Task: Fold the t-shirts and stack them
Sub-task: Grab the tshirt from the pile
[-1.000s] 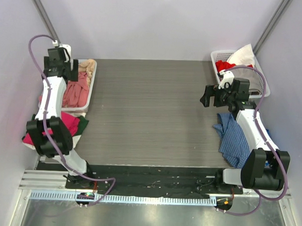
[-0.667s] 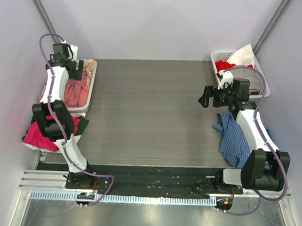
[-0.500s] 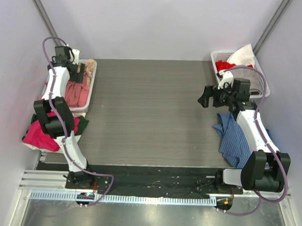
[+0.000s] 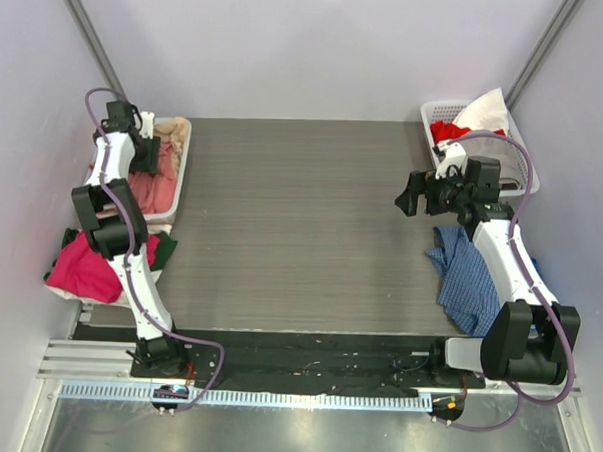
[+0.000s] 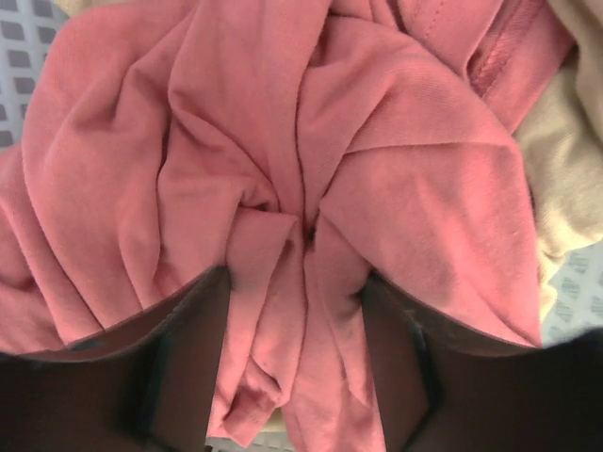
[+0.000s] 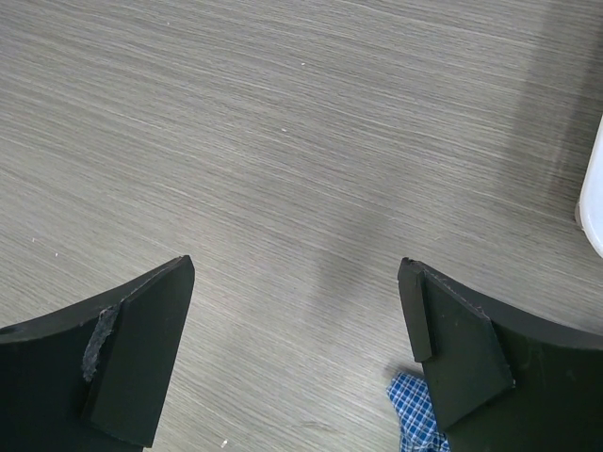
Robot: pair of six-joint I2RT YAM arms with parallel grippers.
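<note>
Once the left gripper (image 5: pixel 294 311) had sunk into the far-left white basket (image 4: pixel 183 176), its jaws narrowed astride a soft, crumpled salmon t-shirt (image 5: pixel 188 141); whether they gripped it could not be told. Right gripper (image 6: pixel 297 320) gaped wide over the grained table (image 6: pixel 283 141).

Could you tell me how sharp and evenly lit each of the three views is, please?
Top external: evenly lit, sharp. Left wrist: the salmon t-shirt is in focus, the fingers dark and soft-edged. Right wrist: the table grain is crisp, with shadow at upper right.
</note>
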